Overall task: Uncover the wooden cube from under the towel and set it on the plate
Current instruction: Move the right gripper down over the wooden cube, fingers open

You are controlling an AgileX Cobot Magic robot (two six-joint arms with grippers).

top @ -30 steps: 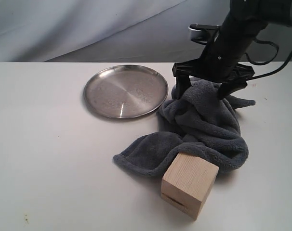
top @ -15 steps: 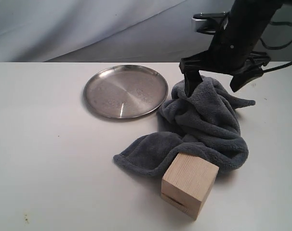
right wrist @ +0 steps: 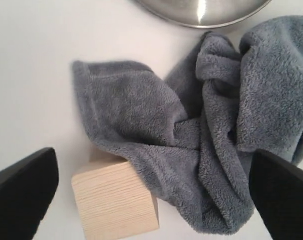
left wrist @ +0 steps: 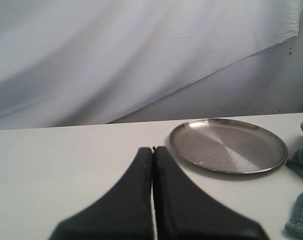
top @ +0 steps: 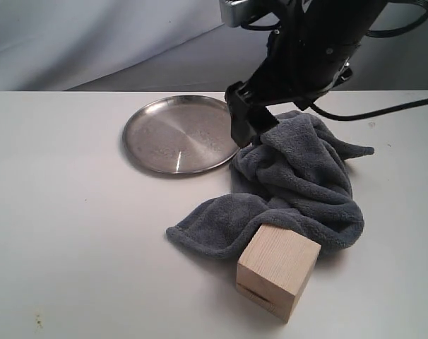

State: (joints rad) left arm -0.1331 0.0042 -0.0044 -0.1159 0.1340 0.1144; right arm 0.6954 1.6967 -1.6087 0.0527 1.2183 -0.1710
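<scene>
Right gripper [right wrist: 151, 186]: wide open, empty, above towel [right wrist: 216, 125]; wooden cube [right wrist: 114, 202] across towel on camera side, towel edge against its far side; plate [top: 184, 134] opposite.

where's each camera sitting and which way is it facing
Exterior: off the arms, looks across the table toward the backdrop; shows plate, towel, cube, right arm.
Left wrist: low, faces level across the table at the plate; shut left gripper shows.
Right wrist: above, faces down on towel and cube; open right gripper shows.
Shared: plate and towel in all three; cube in exterior and right wrist only.
</scene>
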